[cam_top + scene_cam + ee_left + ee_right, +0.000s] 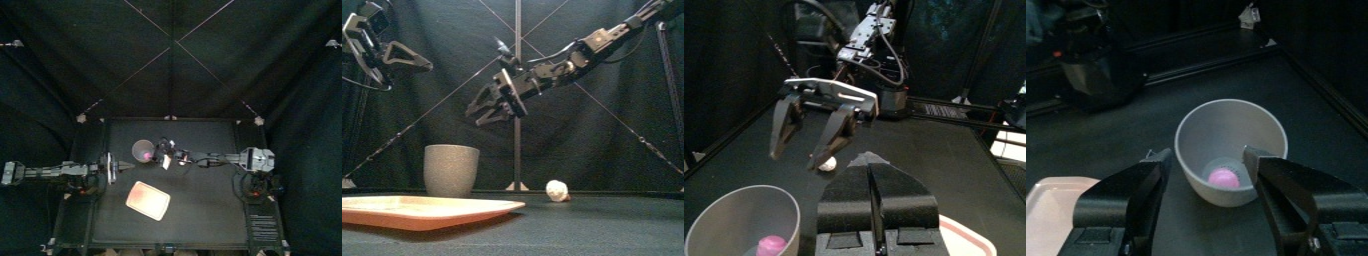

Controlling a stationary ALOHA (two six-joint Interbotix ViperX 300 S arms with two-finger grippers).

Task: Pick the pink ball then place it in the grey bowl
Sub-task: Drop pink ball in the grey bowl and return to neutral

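Broadly, a black table (201, 205) sits inside black curtains (80, 60). It carries a flat pink tray (148, 201) toward the front left and a tall grey bowl (452, 170) standing upright behind it, apart from the tray. From above, the right arm crosses in to the middle, and the right gripper (1205, 155) hangs over the bowl with its jaws spread wide and nothing between them. The left arm reaches in from the left, and the left gripper (871, 168) is held above the table to the left of the bowl, its jaws pressed together and empty. The front view gives only the bowl's outer wall, so its inside is hidden there. Both wrist views look down into it and show the pink ball (1224, 177) lying on the bottom, touched by neither gripper. The front view also shows a small pale toy (557, 190) on the table to the right of the bowl, clear of it. From above that toy is mostly lost under the right arm, and what kind of toy it is cannot be made out. The tray is cut off at the edge of the front view and of both wrist views.
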